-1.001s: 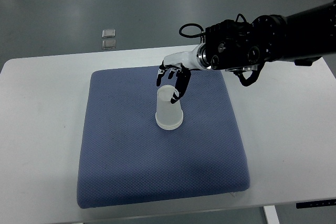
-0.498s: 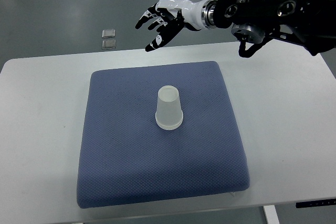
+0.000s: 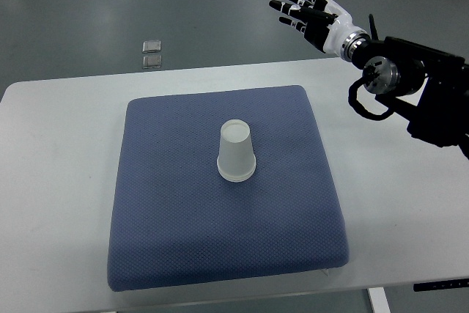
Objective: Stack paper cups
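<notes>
Above the desk's (image 3: 66, 130) far edge, the right hand (image 3: 311, 14) withdraws, fingers splayed and empty, leaving the cup stack (image 3: 236, 152) upside down on the blue pad (image 3: 168, 218).

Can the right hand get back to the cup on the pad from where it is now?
Probably yes. The right hand is raised beyond the table's far edge, fingers spread and empty, and nothing stands between it and the upside-down cup on the blue pad.
</notes>
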Available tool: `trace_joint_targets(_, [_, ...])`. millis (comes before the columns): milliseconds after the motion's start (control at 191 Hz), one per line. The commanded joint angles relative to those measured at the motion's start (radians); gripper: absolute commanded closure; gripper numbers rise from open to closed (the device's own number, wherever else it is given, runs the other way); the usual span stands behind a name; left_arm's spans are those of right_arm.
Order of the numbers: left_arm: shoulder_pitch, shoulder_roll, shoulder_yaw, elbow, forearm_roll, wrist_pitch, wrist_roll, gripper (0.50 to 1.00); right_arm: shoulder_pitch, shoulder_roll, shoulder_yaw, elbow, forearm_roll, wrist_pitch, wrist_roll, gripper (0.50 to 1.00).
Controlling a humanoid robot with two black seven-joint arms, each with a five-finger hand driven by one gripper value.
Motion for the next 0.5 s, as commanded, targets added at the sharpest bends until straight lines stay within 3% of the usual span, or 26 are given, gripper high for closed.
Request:
trace_joint_targets(0, [0.0, 0.0, 0.0, 0.0, 0.0, 0.0, 0.0, 0.5, -0.096, 0.043, 0.155, -0.024, -0.007, 0.015, 0.024, 0.574])
trace_joint_targets(163, [0.0, 0.0, 0.0, -0.004, 0.0, 0.0, 0.0, 0.5, -0.185, 0.109, 0.225, -0.101, -0.007, 0.092, 0.071, 0.574])
trace_joint_targets(493, [0.0, 0.0, 0.0, -0.012, 0.0, 0.0, 0.011, 0.5, -0.225, 0.152, 0.201, -0.173, -0.011, 0.138, 0.076, 0.572])
